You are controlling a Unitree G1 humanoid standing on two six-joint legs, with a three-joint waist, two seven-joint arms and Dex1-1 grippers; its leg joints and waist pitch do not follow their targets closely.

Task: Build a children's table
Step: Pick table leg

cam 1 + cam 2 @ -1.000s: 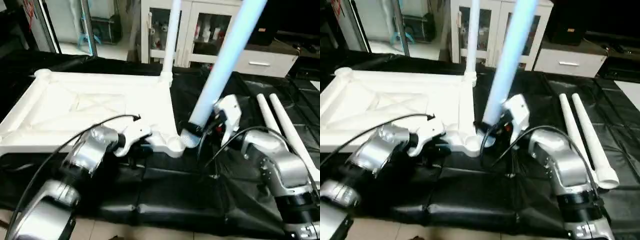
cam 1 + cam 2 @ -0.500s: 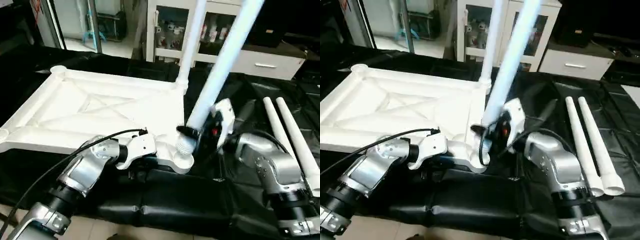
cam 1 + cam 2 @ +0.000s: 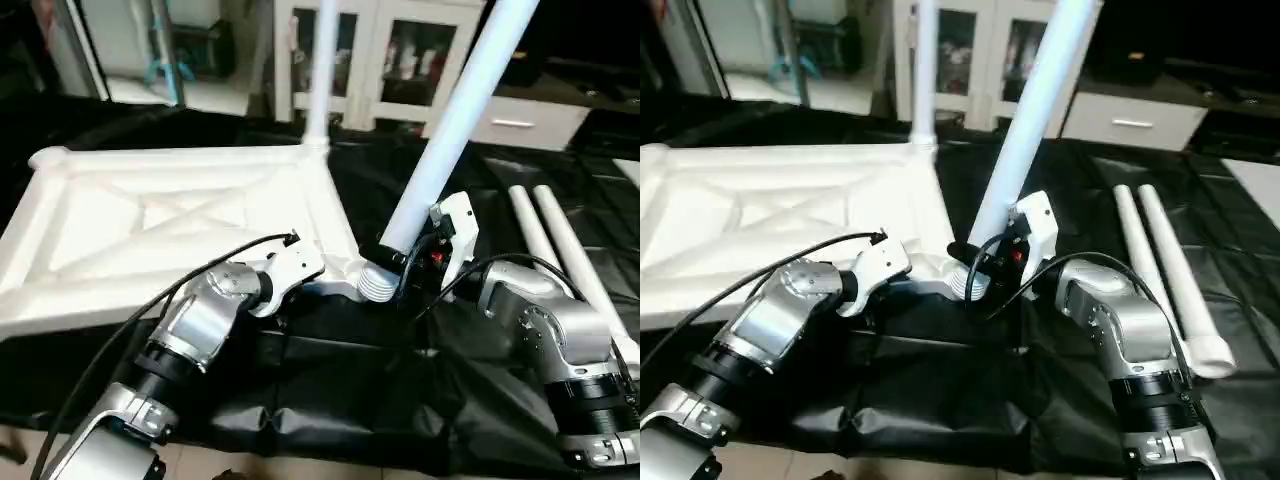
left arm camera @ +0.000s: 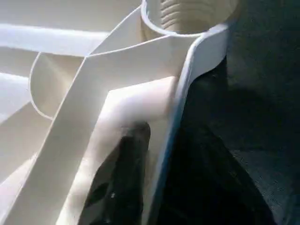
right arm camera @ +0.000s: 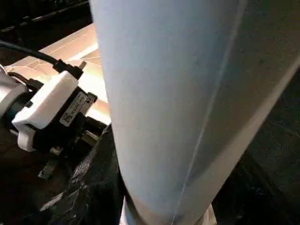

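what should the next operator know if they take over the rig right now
Right gripper: shut on the tilted leg, its threaded end at the near corner socket, not yet seated.
Left gripper: fingers straddle the table top rim beside that socket; grip unclear.
Done: one leg stands upright in the far corner socket.
Left: seat this leg, then fit the two spare legs lying on the black sheet to the right.

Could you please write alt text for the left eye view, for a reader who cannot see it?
The right claw grips a white table leg, tilted, with its threaded end at the near corner socket of an upside-down white table top on black sheeting. The left claw is at the top's near edge; another leg stands in the far corner, and two spare legs lie to the right.
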